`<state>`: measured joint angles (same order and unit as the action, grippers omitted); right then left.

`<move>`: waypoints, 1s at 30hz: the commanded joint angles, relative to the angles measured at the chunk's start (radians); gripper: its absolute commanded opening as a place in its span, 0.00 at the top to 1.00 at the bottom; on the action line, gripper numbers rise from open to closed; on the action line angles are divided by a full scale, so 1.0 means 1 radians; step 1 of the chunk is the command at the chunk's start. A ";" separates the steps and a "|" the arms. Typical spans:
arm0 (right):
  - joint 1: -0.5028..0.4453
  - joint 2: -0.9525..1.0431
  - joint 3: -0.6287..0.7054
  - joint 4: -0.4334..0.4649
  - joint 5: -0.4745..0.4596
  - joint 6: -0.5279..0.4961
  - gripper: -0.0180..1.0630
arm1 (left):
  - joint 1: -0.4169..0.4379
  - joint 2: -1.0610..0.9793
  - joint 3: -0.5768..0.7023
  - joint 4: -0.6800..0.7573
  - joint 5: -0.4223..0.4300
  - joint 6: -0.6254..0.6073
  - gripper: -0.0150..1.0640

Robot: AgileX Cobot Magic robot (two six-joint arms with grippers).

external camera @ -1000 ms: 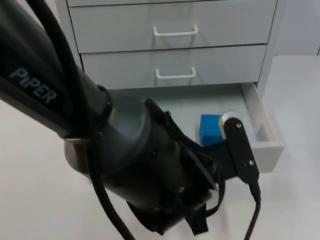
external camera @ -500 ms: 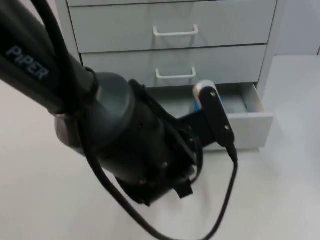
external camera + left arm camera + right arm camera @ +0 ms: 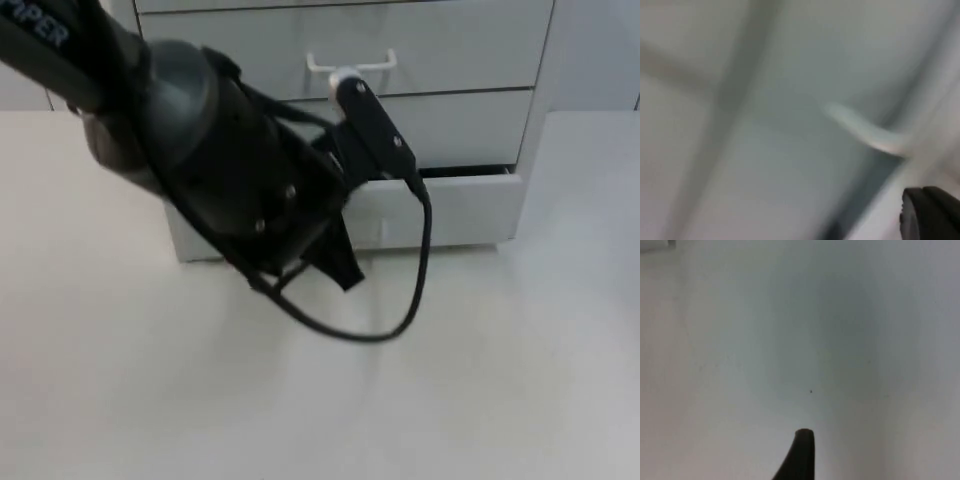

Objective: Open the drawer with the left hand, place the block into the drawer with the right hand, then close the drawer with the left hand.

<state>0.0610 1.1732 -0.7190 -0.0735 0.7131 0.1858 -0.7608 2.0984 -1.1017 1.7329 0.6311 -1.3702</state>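
The white cabinet's [image 3: 450, 45] bottom drawer [image 3: 460, 210] stands pushed almost fully in, with a thin dark gap [image 3: 470, 172] left above its front. The blue block is hidden inside it. My left arm [image 3: 230, 170] reaches across the drawer's front and covers its handle and the gripper's tip. In the blurred left wrist view my left gripper [image 3: 932, 212] is close to a white handle [image 3: 865, 132] on a drawer front. My right gripper [image 3: 800, 455] waits over bare white table [image 3: 810, 340] with nothing near it.
Two shut drawers sit above the bottom one; part of the upper one's white handle [image 3: 385, 62] shows beside the arm. White table top [image 3: 400, 400] stretches in front of the cabinet and to its right.
The bottom drawer has slid from wide open to almost shut, and the blue block has gone out of sight. My left arm has moved with it towards the cabinet.
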 commanded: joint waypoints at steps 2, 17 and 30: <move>-0.006 -0.009 0.004 -0.002 -0.004 0.000 0.26 | 0.049 0.012 -0.045 0.012 0.001 -0.017 0.99; -0.006 -0.009 0.004 -0.002 -0.006 0.000 0.26 | 0.034 0.035 -0.060 -0.101 0.016 0.086 0.99; -0.006 -0.009 0.004 0.002 -0.002 0.000 0.26 | 0.024 0.027 -0.060 -0.047 -0.020 0.058 0.99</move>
<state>0.0610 1.1732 -0.7190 -0.0714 0.7131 0.1858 -0.7408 2.1268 -1.1606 1.6437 0.6049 -1.2728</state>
